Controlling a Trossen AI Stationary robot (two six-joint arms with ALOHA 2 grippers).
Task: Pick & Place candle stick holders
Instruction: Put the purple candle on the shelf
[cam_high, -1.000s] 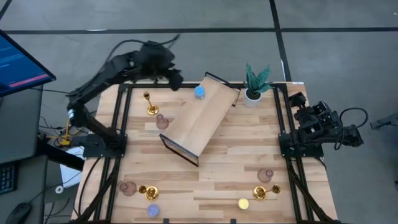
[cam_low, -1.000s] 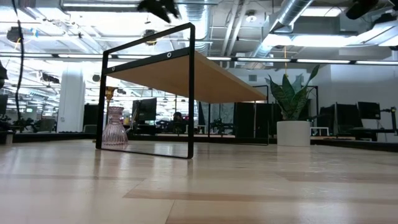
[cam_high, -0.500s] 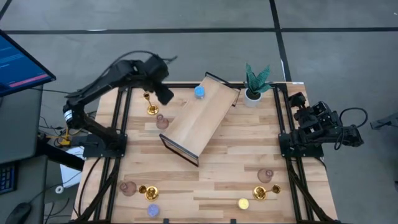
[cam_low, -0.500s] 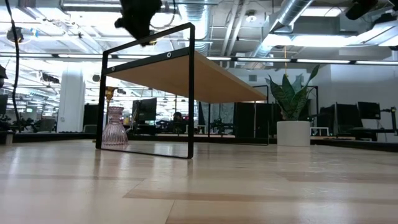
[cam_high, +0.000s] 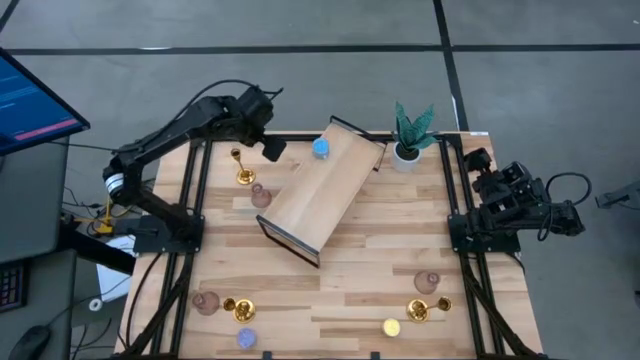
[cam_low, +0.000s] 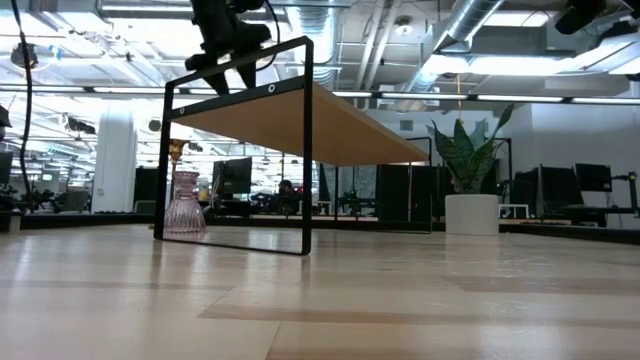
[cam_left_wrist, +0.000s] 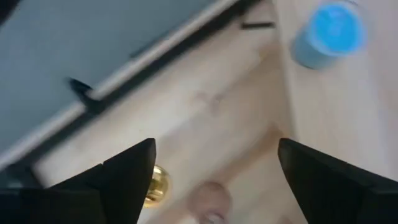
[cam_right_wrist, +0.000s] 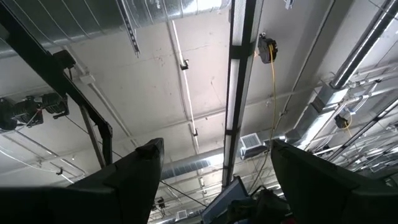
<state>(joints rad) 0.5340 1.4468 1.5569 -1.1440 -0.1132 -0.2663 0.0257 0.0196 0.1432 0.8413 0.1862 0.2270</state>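
Overhead, the left end effector (cam_left_wrist: 211, 171) hangs wide open and empty near the blue candle holder (cam_left_wrist: 328, 34).

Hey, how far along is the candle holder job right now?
Done: one blue holder sits on the wooden shelf. In hand: nothing; the left claw hangs open beside the shelf's far end, the right claw is parked open off the table's right edge. Left: eight holders on the tabletop.

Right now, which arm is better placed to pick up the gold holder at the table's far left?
Left. Its open, empty pincer hovers just beside the gold holder, above the table. The right pincer is parked off the table's right edge, pointing at the ceiling.
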